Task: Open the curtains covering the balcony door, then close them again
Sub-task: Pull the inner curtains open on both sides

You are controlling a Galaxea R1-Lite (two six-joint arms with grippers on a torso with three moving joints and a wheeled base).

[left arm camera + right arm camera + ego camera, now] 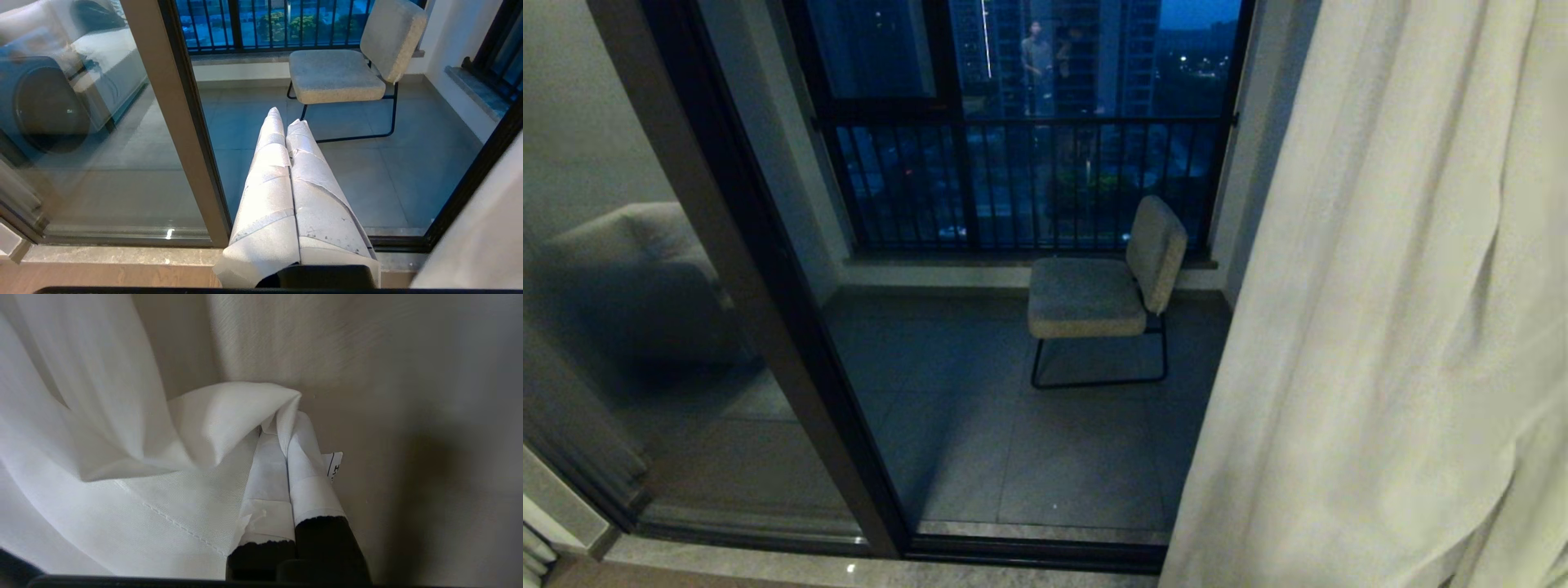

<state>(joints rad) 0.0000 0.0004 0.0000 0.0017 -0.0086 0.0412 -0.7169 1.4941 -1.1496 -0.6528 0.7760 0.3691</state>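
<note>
One cream curtain [1380,327] hangs gathered at the right of the head view, leaving the balcony door [768,310] with its dark frame and reflective glass uncovered. Neither arm shows in the head view. In the right wrist view my right gripper [288,420] is shut, its taped fingertips pinching a fold of the white curtain [122,416], with more curtain cloth behind. My left gripper [286,118] is shut with nothing in it and points at the balcony floor beside the door frame [179,122]. A curtain edge [482,228] shows beside it.
A padded chair [1094,286] on a black metal base stands on the tiled balcony before the black railing [1029,180]. A stone threshold [768,563] runs along the door's foot. A person's reflection shows in the far glass [1037,57].
</note>
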